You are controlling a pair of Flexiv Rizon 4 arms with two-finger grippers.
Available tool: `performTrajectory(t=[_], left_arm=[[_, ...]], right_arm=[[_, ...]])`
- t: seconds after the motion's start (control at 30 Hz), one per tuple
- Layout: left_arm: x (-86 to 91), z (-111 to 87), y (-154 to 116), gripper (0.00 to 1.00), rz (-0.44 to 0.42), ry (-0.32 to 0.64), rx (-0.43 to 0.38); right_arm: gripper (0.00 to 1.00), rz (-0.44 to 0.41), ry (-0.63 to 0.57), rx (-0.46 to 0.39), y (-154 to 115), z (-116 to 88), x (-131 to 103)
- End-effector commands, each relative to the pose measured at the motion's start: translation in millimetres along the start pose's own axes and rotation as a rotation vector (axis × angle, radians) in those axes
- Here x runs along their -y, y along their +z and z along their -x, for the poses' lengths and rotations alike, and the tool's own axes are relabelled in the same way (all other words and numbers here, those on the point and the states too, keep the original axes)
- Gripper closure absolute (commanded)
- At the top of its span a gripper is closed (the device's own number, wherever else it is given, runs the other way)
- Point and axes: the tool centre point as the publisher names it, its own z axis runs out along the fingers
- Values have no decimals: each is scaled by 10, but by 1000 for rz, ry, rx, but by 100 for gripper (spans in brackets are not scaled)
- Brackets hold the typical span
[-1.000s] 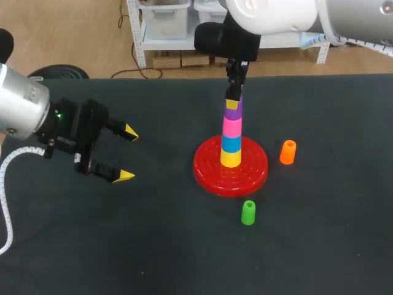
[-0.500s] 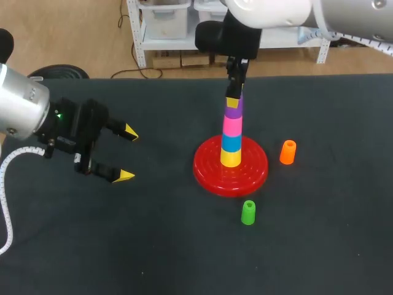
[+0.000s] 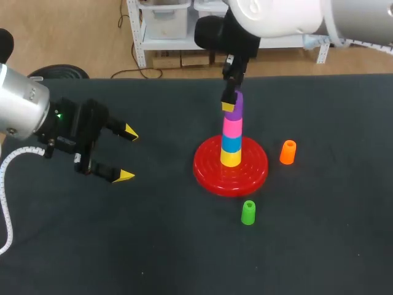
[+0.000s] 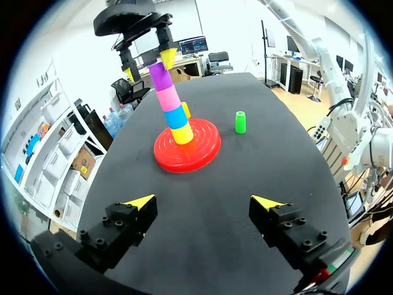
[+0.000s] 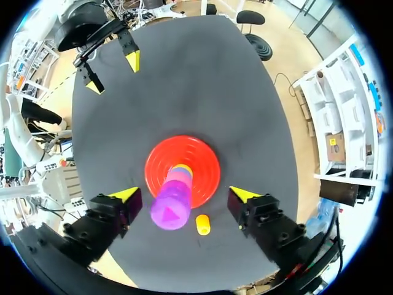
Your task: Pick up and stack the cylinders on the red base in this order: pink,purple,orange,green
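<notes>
Spread apart, the right pincer (image 3: 232,98) hung over the stack with one yellow-tipped finger on each side of the purple plastic cylinder (image 3: 236,106); in the right wrist view neither finger touched it. A second earlier those fingers had sat closer about the purple piece. They had since parted and drawn up a little, leaving it seated on the pink plastic cylinder (image 3: 231,126). That one stood on a blue cylinder (image 3: 231,143) and a yellow cylinder (image 3: 231,159) at the middle of the round red ribbed base (image 3: 206,175). I judged pink and purple done, with orange next.

The small orange plastic cylinder (image 3: 287,152) stood upright just right of the base. The small green plastic cylinder (image 3: 248,212) stood upright just beyond the base's near edge. The left pincer (image 3: 128,153) hovered well to the left, fingers wide and holding nothing, unmoved.

The dark matte tabletop (image 3: 319,246) looked flat. Bare surface showed around both loose pieces, which likely left room to come down on each from above.
</notes>
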Motion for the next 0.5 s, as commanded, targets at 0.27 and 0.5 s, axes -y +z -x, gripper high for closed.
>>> performTrajectory(t=[0.27,0.5], left_arm=[[-7,-12,4,0,-1,2,2],[-7,-12,4,0,-1,2,2]], right_arm=[[0,-148,76,69,-240,-411,-279],[0,-177,192,87,-153,-896,-403]])
